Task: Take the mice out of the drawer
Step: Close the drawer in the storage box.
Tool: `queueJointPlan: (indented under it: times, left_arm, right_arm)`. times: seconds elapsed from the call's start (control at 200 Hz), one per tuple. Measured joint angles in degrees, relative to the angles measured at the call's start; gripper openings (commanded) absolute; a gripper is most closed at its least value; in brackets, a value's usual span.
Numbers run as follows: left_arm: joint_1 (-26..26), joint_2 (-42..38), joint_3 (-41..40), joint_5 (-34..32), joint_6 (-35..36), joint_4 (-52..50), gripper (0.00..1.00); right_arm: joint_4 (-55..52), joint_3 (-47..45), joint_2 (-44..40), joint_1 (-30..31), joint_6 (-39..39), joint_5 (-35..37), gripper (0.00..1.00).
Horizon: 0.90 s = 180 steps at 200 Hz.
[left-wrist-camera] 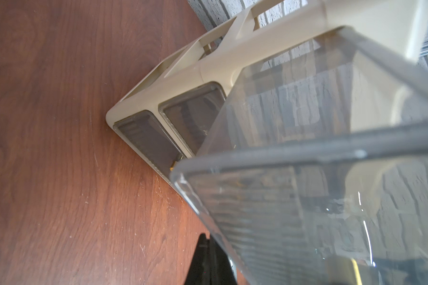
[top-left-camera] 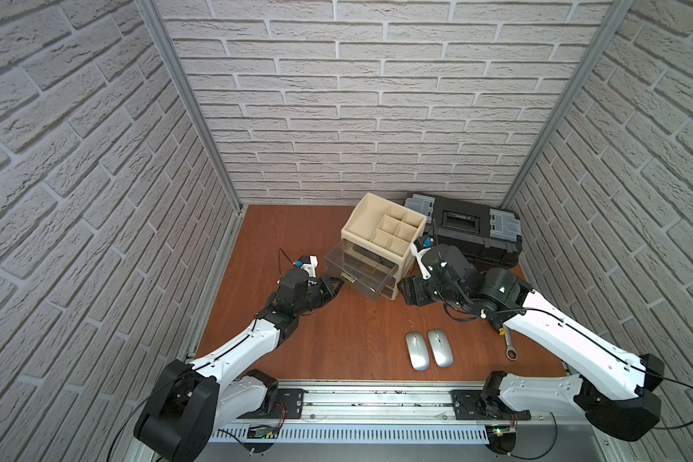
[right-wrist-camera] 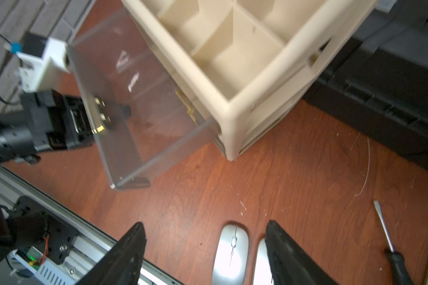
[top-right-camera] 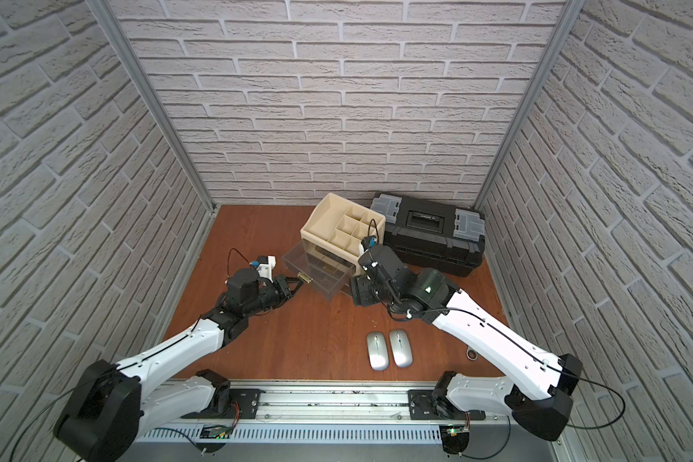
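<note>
My left gripper closed beside gold handle of clear drawer; drawer pulled out of organizer. My right gripper spread wide, holding nothing, hovering over table just beside organizer. Two silver mice lie on table near rail, well apart from drawer. Side by side, almost touching, long axes parallel, running front to back, far ends leaning slightly to my left. Wheel ends point toward back wall.

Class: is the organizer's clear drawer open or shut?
Open: the clear drawer juts out of the beige organizer, its brass handle beside the closed left gripper.
</note>
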Motion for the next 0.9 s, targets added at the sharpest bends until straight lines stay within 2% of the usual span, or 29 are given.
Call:
queueJointPlan:
  times: [0.36, 0.58, 0.715, 0.9]
  left_arm:
    - [-2.9, 5.6, 3.3, -1.4, -0.4, 0.4, 0.0]
    - [-3.9, 6.9, 4.8, -2.6, -0.5, 0.0, 0.0]
    - [-4.0, 4.3, 4.8, -3.6, 0.1, -5.0, 0.0]
    - [-3.2, -4.3, 4.8, -4.7, 1.7, -14.7, 0.0]
  right_arm:
    - [-1.4, 26.4, 19.1, -14.4, -16.7, -3.2, 0.75]
    - [-2.0, 36.1, 27.6, -20.6, -23.3, -6.7, 0.73]
    - [-2.4, 38.6, 30.4, -23.4, -25.7, -9.2, 0.72]
    - [-2.3, 41.6, 33.1, -27.4, -27.5, -16.6, 0.68]
